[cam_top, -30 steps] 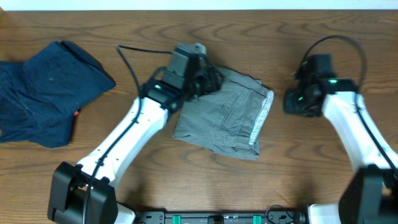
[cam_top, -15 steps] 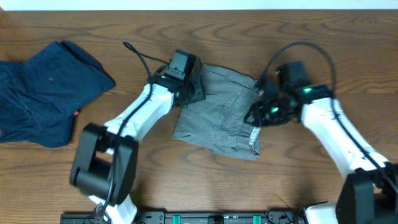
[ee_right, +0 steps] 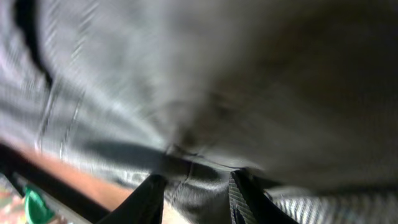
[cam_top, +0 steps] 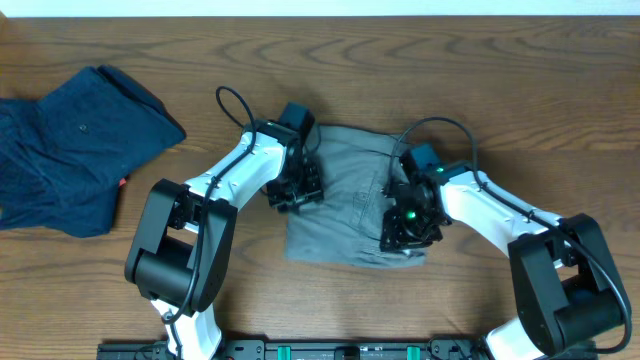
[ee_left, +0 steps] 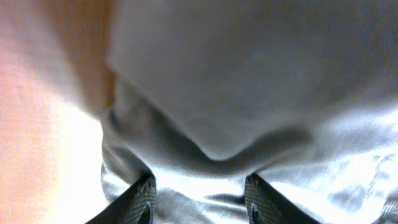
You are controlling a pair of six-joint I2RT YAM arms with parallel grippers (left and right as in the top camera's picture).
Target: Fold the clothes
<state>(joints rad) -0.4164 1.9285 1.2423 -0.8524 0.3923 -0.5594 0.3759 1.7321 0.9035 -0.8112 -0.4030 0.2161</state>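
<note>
The light grey shorts lie wrinkled at the middle of the wooden table. My left gripper presses down on their left edge. In the left wrist view its fingers stand apart with a bunched fold of grey fabric between them. My right gripper is down on the shorts' lower right part. In the right wrist view its fingers are apart over a seam of the grey fabric, close to the hem and bare wood.
A dark navy blue garment lies crumpled at the far left of the table. Both arms' cables loop above the shorts. The table's front edge holds a black rail.
Both grippers have moved down onto the shorts, the right arm coming from the far right. The shorts have shifted slightly toward the front and look narrower.
</note>
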